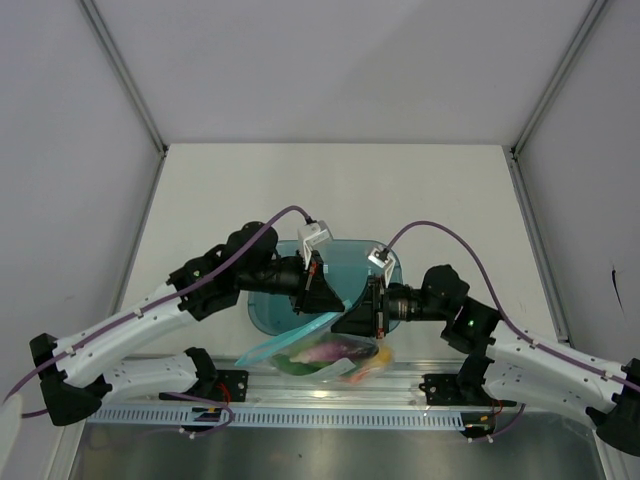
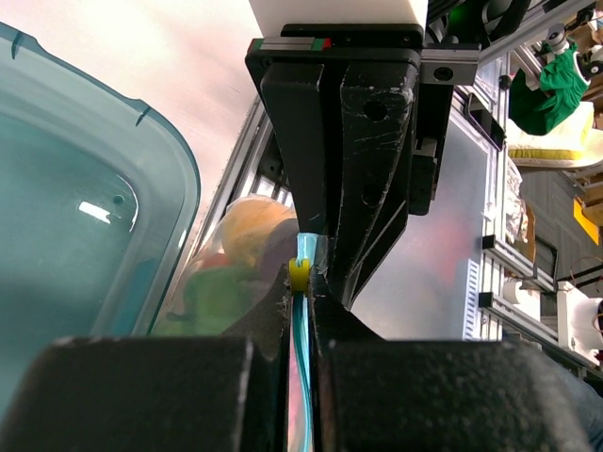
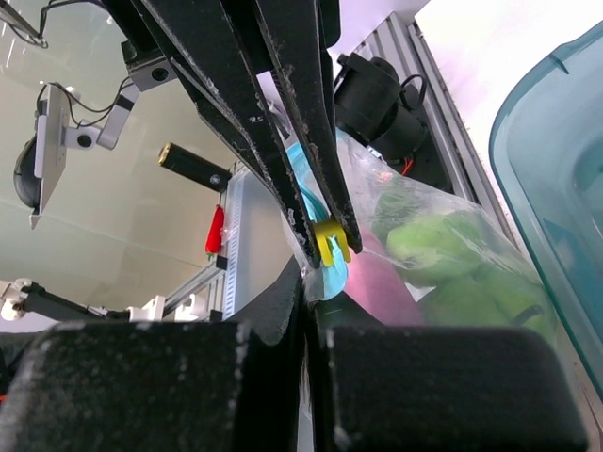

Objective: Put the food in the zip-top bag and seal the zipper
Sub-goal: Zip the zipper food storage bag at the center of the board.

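Note:
The clear zip-top bag [image 1: 300, 350] hangs from my grippers over the table's near edge with the food [image 1: 330, 352] inside it: green, purple and yellow-orange pieces. In the left wrist view my left gripper [image 2: 301, 290] is shut on the teal zipper [image 2: 303, 377], right at its yellow slider [image 2: 299, 273]. The food [image 2: 226, 273] shows through the plastic beside it. My right gripper [image 3: 309, 282] faces the left one and is shut on the bag's edge at the zipper's end [image 3: 333, 273], just below the slider [image 3: 330, 243]. Green and purple food [image 3: 433, 250] sits behind. From above, the left gripper [image 1: 322, 300] and the right gripper [image 1: 365, 310] meet over the bag.
A rigid translucent blue tub [image 1: 345, 262] stands just behind the grippers, close to both wrists [image 2: 85, 217] [image 3: 556, 179]. The aluminium rail [image 1: 300, 400] with the arm bases runs along the near edge below the bag. White walls enclose the table.

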`<action>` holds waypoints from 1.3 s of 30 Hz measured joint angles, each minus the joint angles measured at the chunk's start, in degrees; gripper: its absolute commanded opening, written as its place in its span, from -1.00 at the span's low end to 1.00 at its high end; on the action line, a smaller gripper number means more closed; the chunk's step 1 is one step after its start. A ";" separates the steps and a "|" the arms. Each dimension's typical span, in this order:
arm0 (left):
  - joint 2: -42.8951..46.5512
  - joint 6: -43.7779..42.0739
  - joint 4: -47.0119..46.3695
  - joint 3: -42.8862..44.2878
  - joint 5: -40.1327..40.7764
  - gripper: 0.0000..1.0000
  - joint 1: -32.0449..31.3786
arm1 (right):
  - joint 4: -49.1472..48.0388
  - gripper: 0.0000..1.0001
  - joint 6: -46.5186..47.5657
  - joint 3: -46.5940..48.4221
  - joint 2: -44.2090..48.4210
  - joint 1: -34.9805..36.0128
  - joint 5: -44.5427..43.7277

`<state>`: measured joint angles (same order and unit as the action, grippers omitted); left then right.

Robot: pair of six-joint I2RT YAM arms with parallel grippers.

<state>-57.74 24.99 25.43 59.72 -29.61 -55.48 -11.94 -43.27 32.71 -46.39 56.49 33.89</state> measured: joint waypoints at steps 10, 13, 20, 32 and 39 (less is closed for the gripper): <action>-0.02 0.04 -0.39 0.09 -0.59 -0.99 0.02 | 0.68 -1.00 -0.70 -0.35 2.27 1.53 -5.40; -0.02 0.02 -0.68 0.31 -0.59 -0.99 0.02 | 1.11 -1.00 -1.36 -0.35 3.45 1.68 -7.04; 0.28 0.02 -1.42 0.42 -0.61 -0.99 0.09 | 3.17 -1.00 -2.21 -0.35 6.75 2.10 -11.10; 1.27 0.02 -1.05 0.37 -1.36 -0.99 0.31 | 3.91 -1.00 -2.40 -0.35 7.91 2.80 -13.49; -0.15 0.02 3.02 1.90 -2.69 -0.99 0.63 | 3.85 -1.00 -0.76 1.20 2.23 3.43 -9.14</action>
<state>-57.89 25.02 28.45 61.63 -32.29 -54.85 -8.10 -44.03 33.91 -44.16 59.92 24.75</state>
